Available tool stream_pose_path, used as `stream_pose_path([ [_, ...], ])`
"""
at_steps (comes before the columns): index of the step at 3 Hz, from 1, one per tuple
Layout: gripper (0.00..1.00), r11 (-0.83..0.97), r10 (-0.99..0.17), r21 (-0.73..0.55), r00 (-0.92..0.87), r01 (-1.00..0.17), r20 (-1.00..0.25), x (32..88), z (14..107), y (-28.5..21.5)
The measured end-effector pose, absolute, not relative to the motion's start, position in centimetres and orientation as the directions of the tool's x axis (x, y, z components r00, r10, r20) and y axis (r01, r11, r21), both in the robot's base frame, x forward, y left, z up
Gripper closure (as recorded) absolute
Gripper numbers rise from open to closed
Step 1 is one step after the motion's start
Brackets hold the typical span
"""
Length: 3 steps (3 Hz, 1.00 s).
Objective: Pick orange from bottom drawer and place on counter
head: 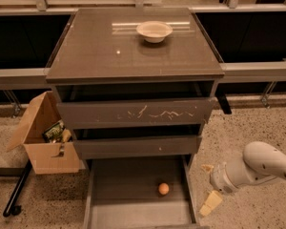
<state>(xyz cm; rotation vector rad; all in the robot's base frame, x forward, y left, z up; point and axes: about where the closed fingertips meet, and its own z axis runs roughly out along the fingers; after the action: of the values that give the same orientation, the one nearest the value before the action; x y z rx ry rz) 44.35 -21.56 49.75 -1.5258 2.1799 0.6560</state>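
Observation:
The orange (pixel 163 188) lies on the grey floor of the open bottom drawer (pixel 126 194), right of its middle. The glossy counter (pixel 109 51) tops the cabinet. My gripper (pixel 209 185) is low on the right, just outside the drawer's right wall and to the right of the orange. It is open and empty, with cream fingers (pixel 210 203) spread apart above the floor. The white arm reaches in from the right edge.
A cream-white bowl (pixel 154 31) stands at the back of the counter. The top drawer (pixel 133 112) and middle drawer (pixel 136 147) are pulled out slightly. An open cardboard box (pixel 43 144) with items sits on the floor to the left. Speckled floor lies to the right.

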Motion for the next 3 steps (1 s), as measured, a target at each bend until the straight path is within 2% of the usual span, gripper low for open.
stream_pose_path([
  [1, 0.0, 0.323, -0.703, 0.228, -0.394, -0.918, -0.592, 44.4, 43.3, -20.3],
  [3, 0.0, 0.325, -0.718, 0.21, -0.385, -0.922, -0.581, 46.0, 40.3, -19.8],
])
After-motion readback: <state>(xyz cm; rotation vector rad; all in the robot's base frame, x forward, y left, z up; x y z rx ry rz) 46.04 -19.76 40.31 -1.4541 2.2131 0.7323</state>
